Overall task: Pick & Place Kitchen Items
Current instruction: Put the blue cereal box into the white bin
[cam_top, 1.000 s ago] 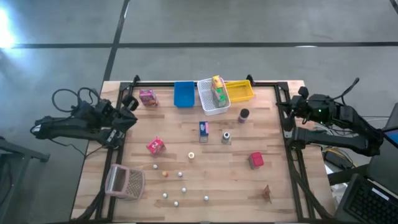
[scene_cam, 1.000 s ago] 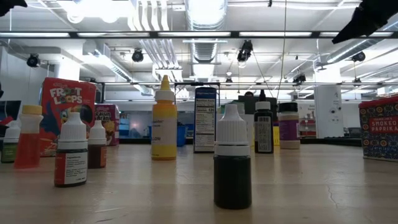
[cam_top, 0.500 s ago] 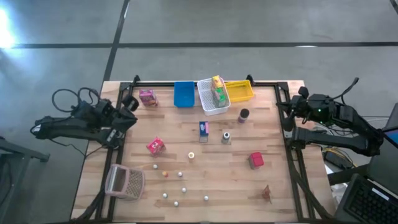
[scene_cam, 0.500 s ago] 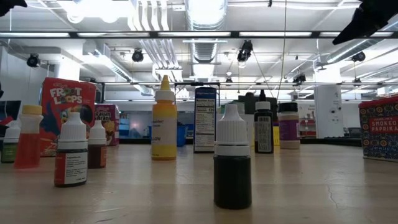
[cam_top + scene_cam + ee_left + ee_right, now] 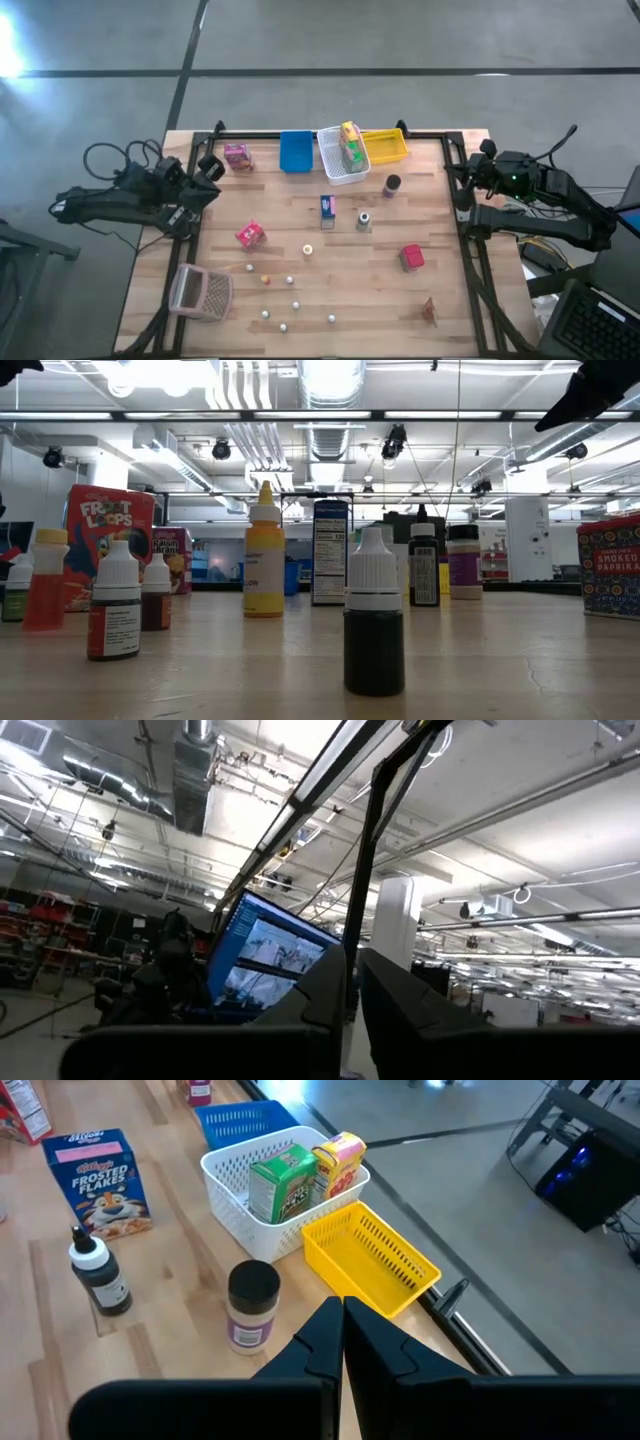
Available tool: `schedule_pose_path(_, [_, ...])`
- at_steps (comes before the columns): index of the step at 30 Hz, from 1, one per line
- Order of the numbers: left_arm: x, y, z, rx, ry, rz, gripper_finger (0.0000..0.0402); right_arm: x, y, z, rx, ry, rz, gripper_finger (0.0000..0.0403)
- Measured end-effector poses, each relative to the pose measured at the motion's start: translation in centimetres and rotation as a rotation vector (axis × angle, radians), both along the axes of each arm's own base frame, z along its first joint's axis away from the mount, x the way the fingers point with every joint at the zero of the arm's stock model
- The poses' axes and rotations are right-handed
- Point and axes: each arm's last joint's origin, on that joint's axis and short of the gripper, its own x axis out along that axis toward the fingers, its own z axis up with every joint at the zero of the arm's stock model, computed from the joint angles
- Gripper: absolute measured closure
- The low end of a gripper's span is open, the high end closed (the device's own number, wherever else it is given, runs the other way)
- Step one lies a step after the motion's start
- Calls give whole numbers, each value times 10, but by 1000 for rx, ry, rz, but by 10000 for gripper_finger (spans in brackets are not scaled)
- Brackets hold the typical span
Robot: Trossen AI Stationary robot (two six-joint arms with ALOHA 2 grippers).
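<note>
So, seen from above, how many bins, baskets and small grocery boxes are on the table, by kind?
Plastic bins: 3, blue, white, yellow
Pinkish mesh basket: 1
Small cardboard grocery boxes: 6, four on the table, two in the white bin
Total: 10

Grey concrete floor (image 5: 400,40) surrounds the table; ceiling strip lights (image 5: 330,415) glow overhead.

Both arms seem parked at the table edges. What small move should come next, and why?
Probably open the left gripper and swing it in over the table. Both grippers are shut and hold nothing; the left gripper faces away from the table, while the dark-lidded jar stands just ahead of the right one, beside the yellow bin.
</note>
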Motion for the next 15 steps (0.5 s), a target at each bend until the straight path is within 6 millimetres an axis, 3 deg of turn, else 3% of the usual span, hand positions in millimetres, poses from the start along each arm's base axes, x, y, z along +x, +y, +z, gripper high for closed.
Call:
schedule_pose_path(6, [13,0,-15,61,145,31,346,0,0,0,2,-2,-2,394])
schedule_pose_path(15, [26,1,-11,113,204,104,222,0,0,0,2,-1,-1,394])
